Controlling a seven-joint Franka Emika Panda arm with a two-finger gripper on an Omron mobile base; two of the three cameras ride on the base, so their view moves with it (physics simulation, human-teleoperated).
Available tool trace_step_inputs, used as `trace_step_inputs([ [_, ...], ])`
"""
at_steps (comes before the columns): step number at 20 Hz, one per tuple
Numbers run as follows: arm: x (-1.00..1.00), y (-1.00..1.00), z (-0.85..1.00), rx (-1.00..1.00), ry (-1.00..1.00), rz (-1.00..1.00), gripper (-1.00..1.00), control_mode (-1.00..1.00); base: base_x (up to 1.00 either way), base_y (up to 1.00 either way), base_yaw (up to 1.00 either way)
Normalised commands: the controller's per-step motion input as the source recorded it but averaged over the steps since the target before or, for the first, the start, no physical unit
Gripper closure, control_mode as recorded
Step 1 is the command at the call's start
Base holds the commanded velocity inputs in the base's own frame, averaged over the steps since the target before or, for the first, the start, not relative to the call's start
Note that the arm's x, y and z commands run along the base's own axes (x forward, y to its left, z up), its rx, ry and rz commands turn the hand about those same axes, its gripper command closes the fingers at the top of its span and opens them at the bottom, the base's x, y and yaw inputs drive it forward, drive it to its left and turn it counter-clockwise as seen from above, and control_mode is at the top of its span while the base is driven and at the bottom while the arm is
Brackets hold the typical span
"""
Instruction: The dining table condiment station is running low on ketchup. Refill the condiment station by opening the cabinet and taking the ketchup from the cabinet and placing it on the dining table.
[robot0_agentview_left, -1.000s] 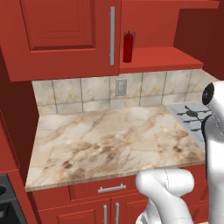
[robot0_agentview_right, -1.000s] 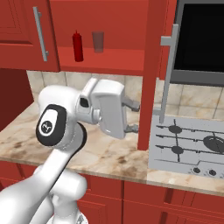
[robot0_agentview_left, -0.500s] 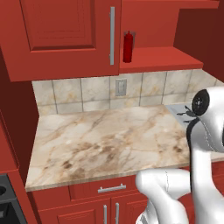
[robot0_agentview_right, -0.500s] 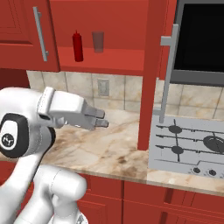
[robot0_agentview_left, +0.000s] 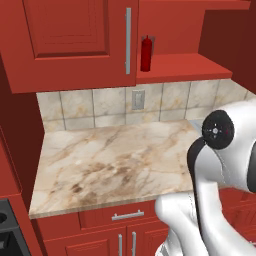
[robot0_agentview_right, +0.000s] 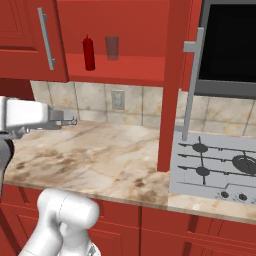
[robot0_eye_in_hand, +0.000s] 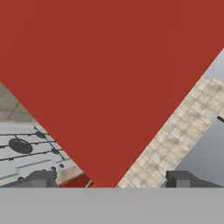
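The arm swings left across the marble counter (robot0_agentview_right: 100, 160); the gripper (robot0_agentview_right: 70, 121), jaws wide apart, now hangs back in front of the open cabinet door, empty.

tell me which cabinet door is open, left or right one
The right door, swung out edge-on toward the stove; the left door is shut flat, beside the ketchup.

One ketchup bottle (robot0_agentview_right: 89, 52), one glass (robot0_agentview_right: 112, 48), one cooktop (robot0_agentview_right: 215, 167), one outlet (robot0_agentview_right: 118, 99).
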Motion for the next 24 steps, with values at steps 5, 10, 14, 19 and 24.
trace_step_inputs([
  [5, 0.00, 0.69, 0.30, 0.10, -0.02, 0.47, -1.00, -1.00, 0.00, 0.00, 0.00],
  [10, 0.09, 0.57, 0.12, 0.14, 0.02, 0.50, -1.00, -1.00, 0.00, 0.00, 0.00],
  [14, 0.23, 0.66, 0.00, 0.14, 0.05, 0.53, -1.00, -1.00, 0.00, 0.00, 0.00],
  [19, 0.32, 0.47, 0.03, 0.21, 0.00, 0.44, -1.00, -1.00, 0.00, 0.00, 0.00],
  [24, 0.38, 0.37, 0.00, 0.24, -0.02, 0.36, -1.00, -1.00, 0.00, 0.00, 0.00],
])
